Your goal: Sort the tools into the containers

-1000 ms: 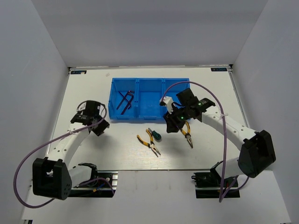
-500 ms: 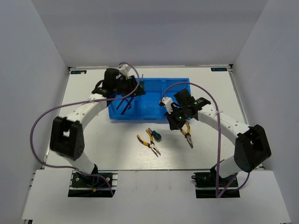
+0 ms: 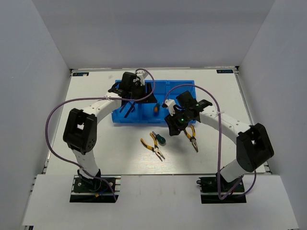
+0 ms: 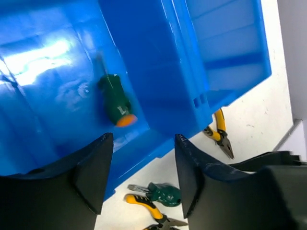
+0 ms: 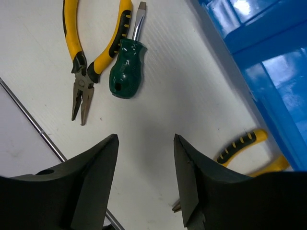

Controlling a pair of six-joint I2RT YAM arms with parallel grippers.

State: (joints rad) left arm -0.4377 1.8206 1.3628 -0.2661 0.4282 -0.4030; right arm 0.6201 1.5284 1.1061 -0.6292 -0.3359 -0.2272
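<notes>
The blue three-compartment bin (image 3: 129, 120) stands at the back middle of the table. The dark hex key (image 3: 125, 106) lies in its left compartment. An orange-tipped green screwdriver (image 3: 156, 108) lies in the middle compartment, and it also shows in the left wrist view (image 4: 116, 99). My left gripper (image 3: 149, 97) hangs open and empty over the bin (image 4: 144, 57). On the table in front lie one pair of pliers (image 3: 152, 147) against the other green screwdriver (image 3: 161, 139), and a second pair of pliers (image 3: 192, 138). My right gripper (image 3: 173, 125) is open and empty above the table, between the two pairs.
The right wrist view shows the green screwdriver (image 5: 125, 74) and pliers (image 5: 91, 52) ahead of the fingers, the second pliers (image 5: 244, 148) to the right, and the bin wall (image 5: 268, 62). White walls enclose the table.
My left arm swung from the table's left side to over the bin. The orange-tipped screwdriver now lies in the middle compartment. My right gripper dropped slightly lower.
</notes>
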